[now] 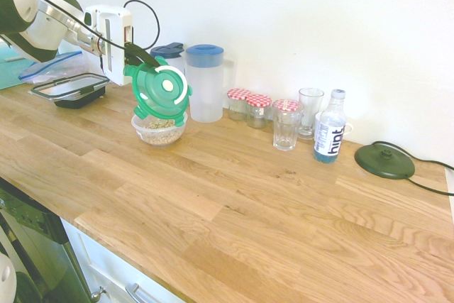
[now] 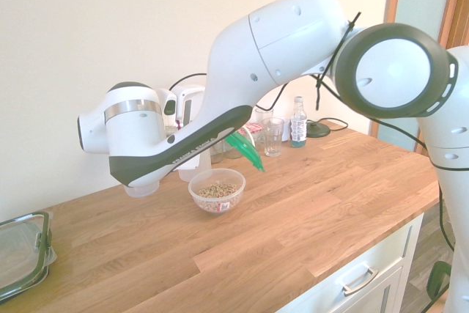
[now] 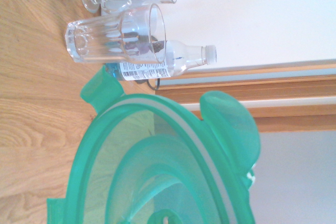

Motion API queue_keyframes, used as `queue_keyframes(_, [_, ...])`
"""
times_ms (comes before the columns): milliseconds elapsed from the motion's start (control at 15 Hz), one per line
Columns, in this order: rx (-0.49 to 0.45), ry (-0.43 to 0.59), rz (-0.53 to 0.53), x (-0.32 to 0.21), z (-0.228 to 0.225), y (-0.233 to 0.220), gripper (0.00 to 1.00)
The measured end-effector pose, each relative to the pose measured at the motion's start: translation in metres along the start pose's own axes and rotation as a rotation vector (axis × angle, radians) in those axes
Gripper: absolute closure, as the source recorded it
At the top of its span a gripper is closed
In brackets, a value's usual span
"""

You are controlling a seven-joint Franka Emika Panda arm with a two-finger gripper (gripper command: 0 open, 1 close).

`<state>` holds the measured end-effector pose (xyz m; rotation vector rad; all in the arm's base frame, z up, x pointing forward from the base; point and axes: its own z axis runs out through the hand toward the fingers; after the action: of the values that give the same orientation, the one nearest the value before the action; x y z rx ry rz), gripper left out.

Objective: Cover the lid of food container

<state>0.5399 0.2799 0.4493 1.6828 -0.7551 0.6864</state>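
We see the claw (image 1: 135,53) clamped on the upper edge of the green lid (image 1: 159,89), holding it tilted nearly on edge. The lid hangs just above the bowl of grain (image 1: 160,128), which rests on the wooden surface (image 1: 234,189). Right of it stands a clear jug (image 1: 205,83), then jars and glasses.

Wooden countertop (image 1: 284,196) has a clear jug with a blue lid (image 1: 206,83) by the wall, then three little jars with red checked lids (image 1: 259,108), two drinking glasses (image 1: 286,129), a water bottle (image 1: 329,133) and a dark round base (image 1: 384,160), maybe a kettle's. A black-rimmed rectangular container (image 1: 71,90) sits far left.
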Motion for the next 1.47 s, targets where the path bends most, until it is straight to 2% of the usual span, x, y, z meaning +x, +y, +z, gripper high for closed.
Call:
queue_keyframes(267, [-0.009,0.038,0.005,-0.005,-0.009,-0.029,1.00])
queue_keyframes(800, [-0.021,0.122,-0.033,-0.027,-0.027,-0.056,1.00])
queue_keyframes(1467, [-0.035,0.160,-0.071,-0.046,-0.025,-0.064,1.00])
